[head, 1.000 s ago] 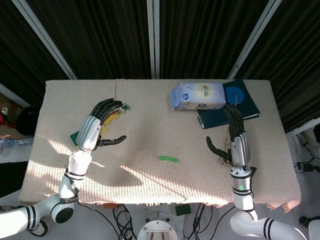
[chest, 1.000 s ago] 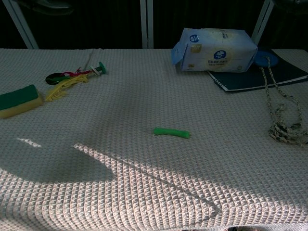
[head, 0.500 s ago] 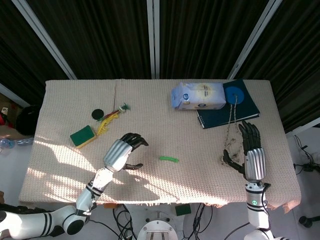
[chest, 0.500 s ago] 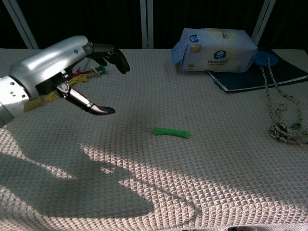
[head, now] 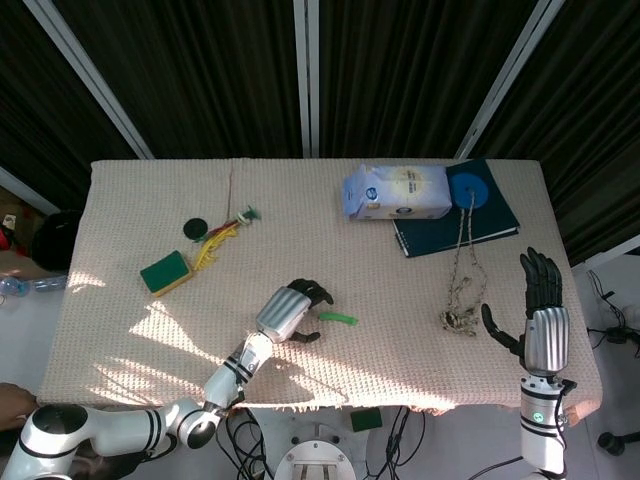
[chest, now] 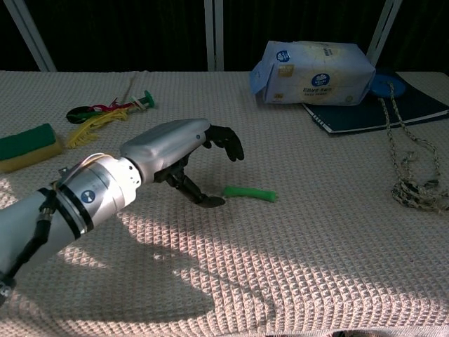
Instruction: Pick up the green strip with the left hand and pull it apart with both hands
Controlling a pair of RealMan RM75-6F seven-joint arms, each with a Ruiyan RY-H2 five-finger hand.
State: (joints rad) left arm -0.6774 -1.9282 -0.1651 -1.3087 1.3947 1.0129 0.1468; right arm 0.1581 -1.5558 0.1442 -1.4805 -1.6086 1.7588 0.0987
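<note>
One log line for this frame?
phase: reach | left hand: open, beside green strip, not touching | right hand: open, raised

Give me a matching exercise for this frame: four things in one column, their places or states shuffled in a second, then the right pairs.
Things:
1. green strip
2. left hand
3. right hand
4. tissue pack

Places or states:
A. raised by the table's right edge, fingers apart, holding nothing
B. resting partly on the dark notebook
C. lying flat on the cloth, not gripped
D. fingers curled, reaching just left of the strip

Pairs: 1-C, 2-D, 3-A, 4-B
</note>
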